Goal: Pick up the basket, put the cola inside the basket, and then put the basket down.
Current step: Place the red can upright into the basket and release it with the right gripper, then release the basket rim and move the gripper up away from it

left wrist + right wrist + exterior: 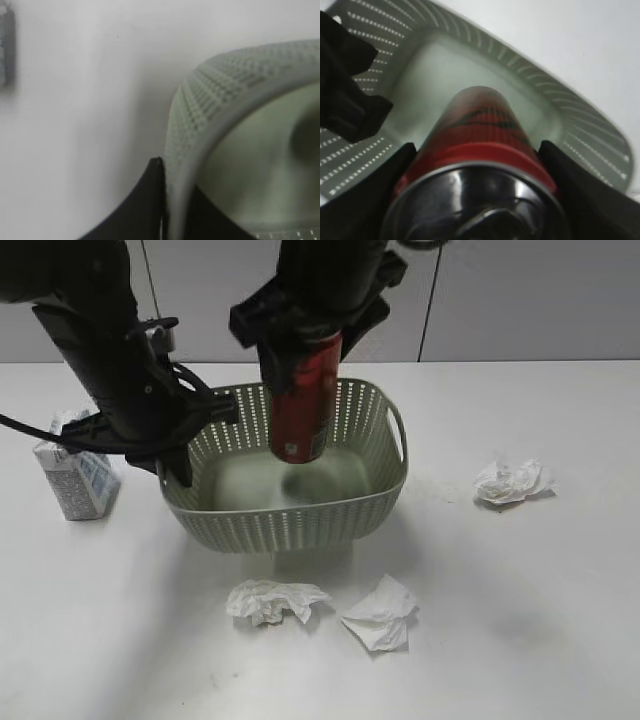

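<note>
The right gripper (300,350) is squeezed tight around the tall red cola can with the silver top (302,400). The can hangs upright inside the pale green plastic basket with little slots (385,490), its bottom not yet on the floor. The left gripper (185,435) pinches the basket's left wall. I think the basket is lifted a bit off the white table (540,620). Left to do: let go of the can, then set the basket down.

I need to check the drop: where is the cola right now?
In the exterior view the cola hangs upright at centre, held by the right gripper over the basket, its lower end below the rim.
</note>
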You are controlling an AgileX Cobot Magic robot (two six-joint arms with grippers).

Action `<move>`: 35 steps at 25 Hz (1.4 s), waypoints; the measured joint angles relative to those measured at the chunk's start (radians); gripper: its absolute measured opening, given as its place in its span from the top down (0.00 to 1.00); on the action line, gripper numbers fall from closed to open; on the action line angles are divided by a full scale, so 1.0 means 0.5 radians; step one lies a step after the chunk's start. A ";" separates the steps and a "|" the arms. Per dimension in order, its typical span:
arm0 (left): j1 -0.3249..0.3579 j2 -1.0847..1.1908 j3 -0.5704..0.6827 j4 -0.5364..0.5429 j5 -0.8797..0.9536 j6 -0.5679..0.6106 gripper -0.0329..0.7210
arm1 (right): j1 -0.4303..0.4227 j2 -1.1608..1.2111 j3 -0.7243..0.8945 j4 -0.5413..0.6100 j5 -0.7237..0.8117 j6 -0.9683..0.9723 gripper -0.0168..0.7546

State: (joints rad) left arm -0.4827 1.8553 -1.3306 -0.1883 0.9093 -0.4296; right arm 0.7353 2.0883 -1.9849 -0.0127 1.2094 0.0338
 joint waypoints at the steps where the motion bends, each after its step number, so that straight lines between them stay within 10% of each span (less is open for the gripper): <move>1: 0.000 0.000 -0.010 0.002 0.004 0.000 0.96 | 0.000 0.042 0.000 -0.020 0.000 -0.009 0.28; 35: 0.046 0.020 -0.022 0.005 0.085 0.026 0.96 | -0.136 -0.027 -0.264 -0.014 -0.005 -0.068 0.19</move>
State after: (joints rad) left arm -0.4597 1.8653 -1.3418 -0.1860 0.9520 -0.4168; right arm 0.6670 2.0748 -2.1169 -0.0198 1.2067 0.0000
